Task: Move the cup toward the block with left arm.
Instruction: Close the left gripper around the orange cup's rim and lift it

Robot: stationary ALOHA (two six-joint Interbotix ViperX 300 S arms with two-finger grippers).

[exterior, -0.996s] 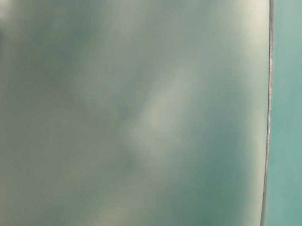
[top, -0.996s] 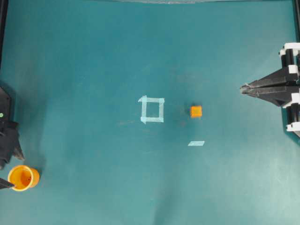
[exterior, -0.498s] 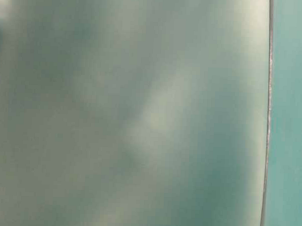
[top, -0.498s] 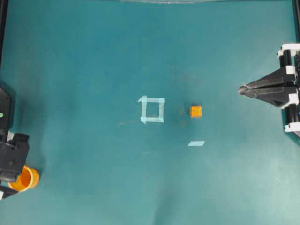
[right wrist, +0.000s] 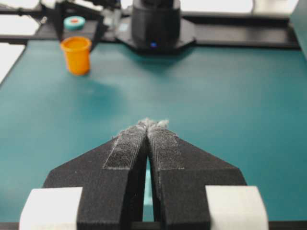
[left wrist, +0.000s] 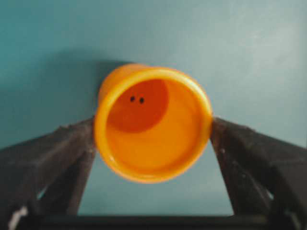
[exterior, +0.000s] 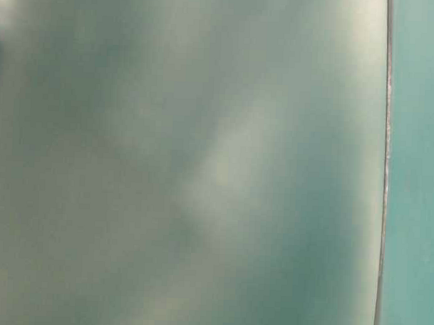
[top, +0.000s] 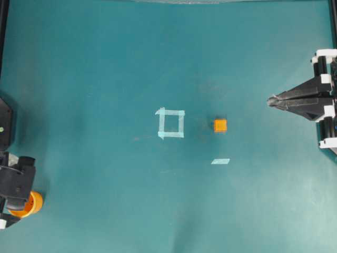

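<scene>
The orange-yellow cup stands at the table's near-left corner, half hidden under my left gripper. In the left wrist view the cup fills the space between the two black fingers, which stand wide on either side of its rim; the left gripper is open around it. The small orange block lies right of the middle, far from the cup. My right gripper rests shut at the right edge with its pads pressed together, and from there the cup shows upright.
A pale tape square is marked at the middle, left of the block. A short tape strip lies below the block. The left arm's base stands behind the cup. The table-level view is only a blur.
The left gripper has come in over the cup and now covers most of it from above. The cup, the block and the right arm have stayed put.
</scene>
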